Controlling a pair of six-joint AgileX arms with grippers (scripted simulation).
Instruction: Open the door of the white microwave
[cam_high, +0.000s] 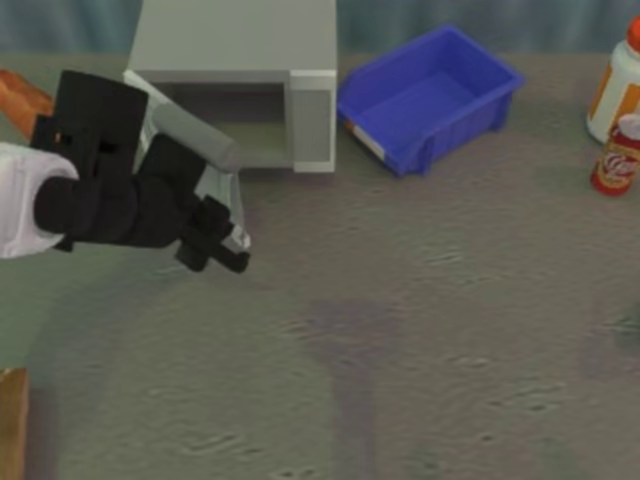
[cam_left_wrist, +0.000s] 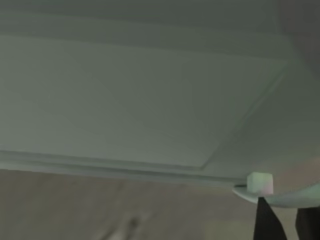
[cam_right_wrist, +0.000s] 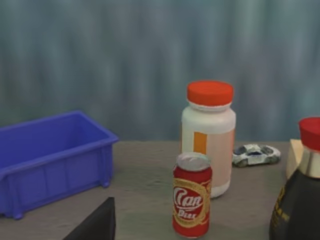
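Top view: microwave (cam_high: 240, 60) at upper left, its door (cam_high: 195, 140) swung out; left gripper (cam_high: 232, 240) at the door's free edge to pull it, whether clamped I cannot tell; left wrist view: door panel (cam_left_wrist: 125, 110) fills the frame; right wrist view: blue bin (cam_right_wrist: 50, 155), can (cam_right_wrist: 192, 200); right arm idle.

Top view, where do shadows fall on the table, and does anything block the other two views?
Top view: a soft dark shadow lies mid-table, in front of the microwave; the left gripper and its arm hide part of the open door. Left wrist view: the door fills most of the frame. Right wrist view: evenly lit, with the can and bin unblocked.
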